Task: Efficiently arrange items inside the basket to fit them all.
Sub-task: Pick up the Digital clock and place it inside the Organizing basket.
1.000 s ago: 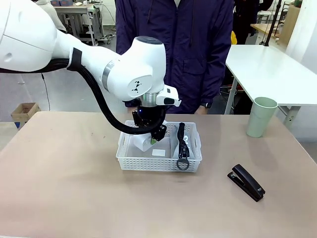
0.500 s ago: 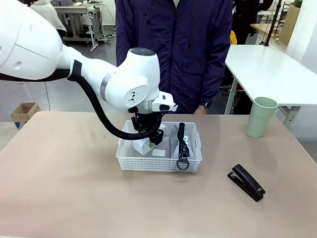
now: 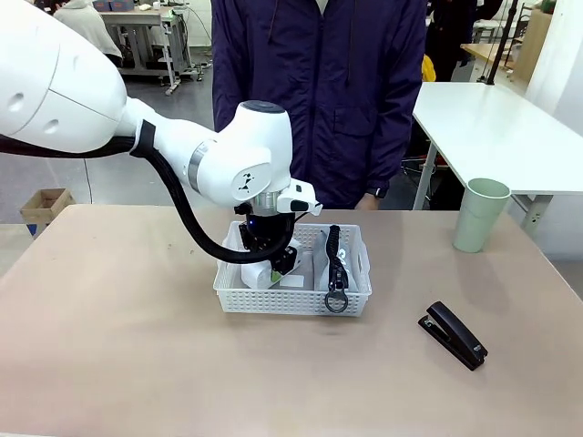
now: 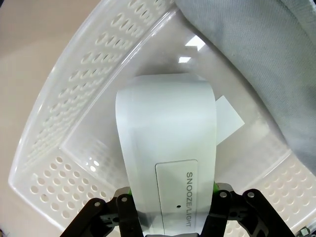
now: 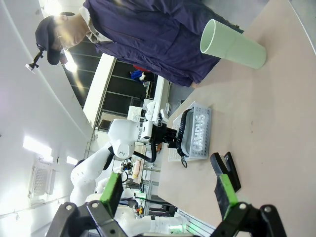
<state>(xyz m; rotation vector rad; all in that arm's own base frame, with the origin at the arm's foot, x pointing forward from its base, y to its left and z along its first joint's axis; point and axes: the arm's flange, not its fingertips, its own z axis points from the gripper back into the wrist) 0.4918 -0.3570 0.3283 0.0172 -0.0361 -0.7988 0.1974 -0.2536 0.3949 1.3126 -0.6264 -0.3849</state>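
a: bright, even overhead light; soft shadows under the basket point(image 3: 293, 300) and stapler point(image 3: 453, 335).
b: glare patches on the basket floor in the left wrist view; right wrist view bends at the edges.

The small white box point(image 4: 168, 163), in the lower middle of the left wrist view, carries the print "SNOOZE/LIGHT" on a flat panel, running sideways. In the right wrist view, near the middle of the frame, the grey pouch point(image 5: 200, 132) shows the word "CAMPUS" in large pale letters, also sideways.
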